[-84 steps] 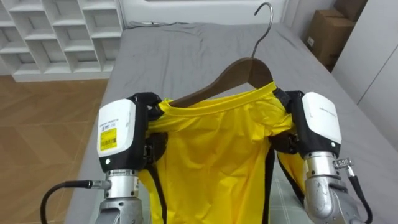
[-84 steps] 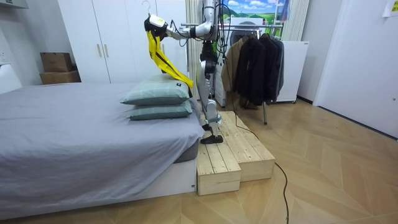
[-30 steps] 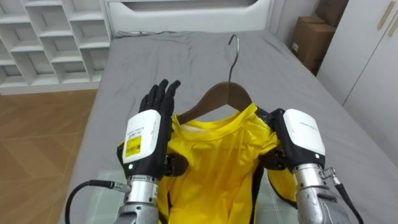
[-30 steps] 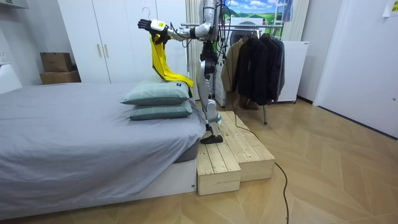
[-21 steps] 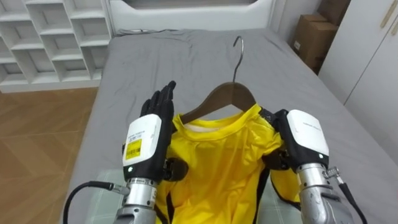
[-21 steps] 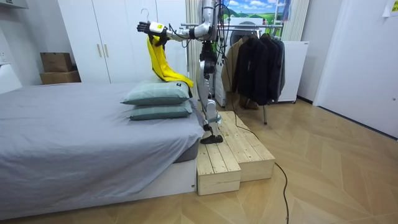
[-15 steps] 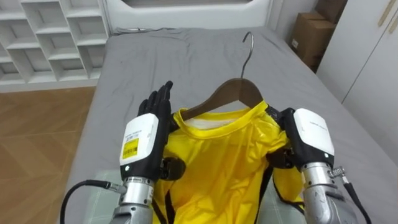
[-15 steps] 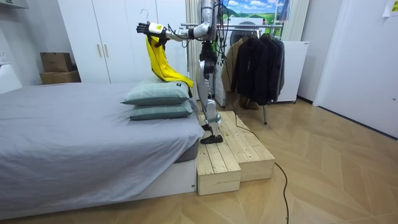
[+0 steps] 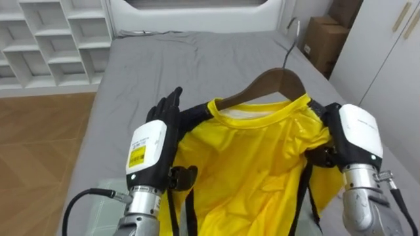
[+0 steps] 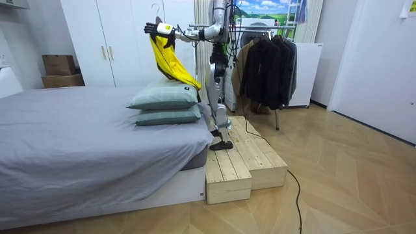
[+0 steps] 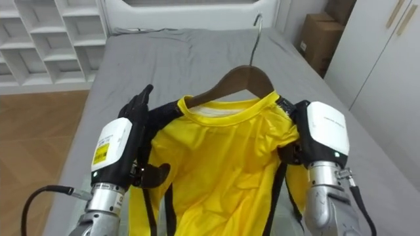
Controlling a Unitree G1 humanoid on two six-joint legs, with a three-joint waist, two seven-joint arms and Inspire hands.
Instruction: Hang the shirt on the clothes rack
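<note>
Aloft, yellow shirt (image 9: 256,164) on hanger (image 9: 275,82); left hand (image 9: 152,147) fingers (image 9: 172,101) straight, grasp of right hand (image 9: 357,134) unclear.

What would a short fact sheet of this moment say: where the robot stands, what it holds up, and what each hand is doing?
Robot's place: on a wooden platform at the pillow end of a grey bed
Item held up: yellow shirt on a wooden hanger, above the bed
Left hand: fingers straight, beside the shirt's shoulder on the robot's left
Right hand: at the shirt's other shoulder
Behind the robot: rack of dark clothes
Task state: shirt on its hanger, not yet on the rack
</note>
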